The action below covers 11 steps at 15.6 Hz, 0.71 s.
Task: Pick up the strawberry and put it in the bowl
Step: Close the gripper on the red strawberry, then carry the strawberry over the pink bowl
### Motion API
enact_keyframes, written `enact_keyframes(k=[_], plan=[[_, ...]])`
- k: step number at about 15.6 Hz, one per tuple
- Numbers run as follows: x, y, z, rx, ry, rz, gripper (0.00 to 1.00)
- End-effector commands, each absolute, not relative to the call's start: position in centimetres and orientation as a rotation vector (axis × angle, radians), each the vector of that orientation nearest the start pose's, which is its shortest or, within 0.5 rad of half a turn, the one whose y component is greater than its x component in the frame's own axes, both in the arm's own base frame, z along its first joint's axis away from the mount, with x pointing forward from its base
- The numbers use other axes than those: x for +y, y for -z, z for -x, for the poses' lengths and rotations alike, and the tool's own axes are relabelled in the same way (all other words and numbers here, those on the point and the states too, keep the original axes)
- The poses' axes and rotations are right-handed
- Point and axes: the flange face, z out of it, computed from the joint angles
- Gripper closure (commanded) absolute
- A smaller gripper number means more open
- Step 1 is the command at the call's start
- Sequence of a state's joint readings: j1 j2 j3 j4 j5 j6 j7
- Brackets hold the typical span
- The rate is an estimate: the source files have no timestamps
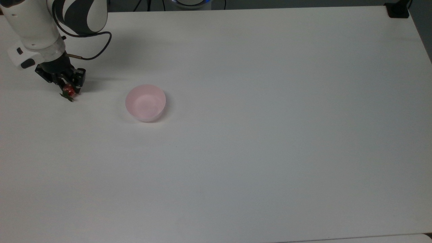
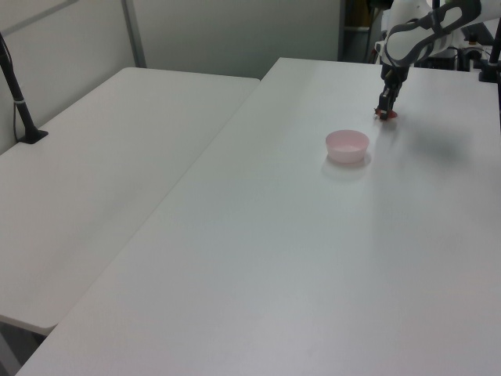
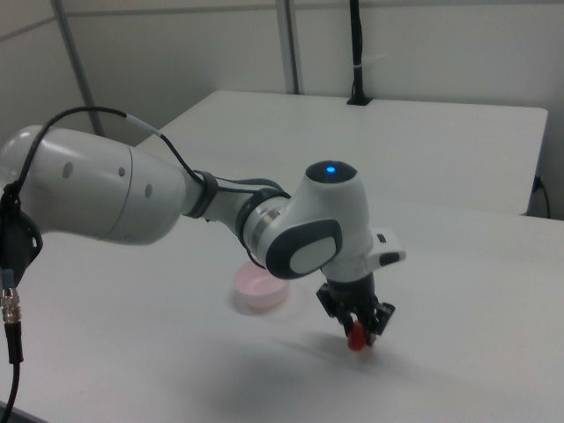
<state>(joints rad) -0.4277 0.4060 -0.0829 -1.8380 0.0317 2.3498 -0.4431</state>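
Black and two-fingered, the pincer [image 1: 68,88] sits low over the white tabletop [image 1: 256,141] near the top view's upper left corner, its fingers drawn in narrow against the sides of the strawberry [image 1: 69,90]. The berry's red body shows between the fingertips, and its dark green cap pokes out below them toward the top view's lower left, right at the tabletop surface. Whether the berry rests on the tabletop or has cleared it cannot be told.

From the right view the pincer [image 3: 359,331] points straight down beneath the arm's white wrist, with the strawberry [image 3: 356,338] showing as a small red lump caught between the fingertips, close above the tabletop [image 3: 458,352]. A blue light glows on top of the rounded wrist joint [image 3: 328,169], and a dark cable [image 3: 106,119] loops over the arm's thick white upper link.

The bowl [image 1: 145,102], pale pink and upright, stands apart from the pincer toward the top view's right, with bare tabletop between them. In the right view the bowl [image 3: 261,288] sits to the left of the pincer, partly behind the arm. In the left view the bowl [image 2: 347,146] stands nearer the camera, while the pincer [image 2: 383,112] and the red speck of strawberry [image 2: 387,115] lie beyond it, slightly toward the left view's right.
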Motion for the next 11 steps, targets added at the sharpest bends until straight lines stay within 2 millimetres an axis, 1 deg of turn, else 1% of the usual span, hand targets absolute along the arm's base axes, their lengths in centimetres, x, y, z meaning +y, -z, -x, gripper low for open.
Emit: enact_keyframes(k=[1, 3, 5, 6, 9, 11], plan=[[-25.7, -35.9, -59.0, 0.097, 0.172, 3.141, 0.59], [-21.9, -37.0, -60.1, 0.078, 0.155, 3.123, 0.59], [-17.8, -37.0, -61.5, 0.095, 0.151, 3.115, 0.58], [-16.5, -36.9, -61.8, 0.112, 0.144, 3.114, 0.58], [-13.7, -36.9, -62.5, 0.117, 0.14, 3.107, 0.58], [-12.3, -36.8, -62.8, 0.122, 0.137, 3.102, 0.58]])
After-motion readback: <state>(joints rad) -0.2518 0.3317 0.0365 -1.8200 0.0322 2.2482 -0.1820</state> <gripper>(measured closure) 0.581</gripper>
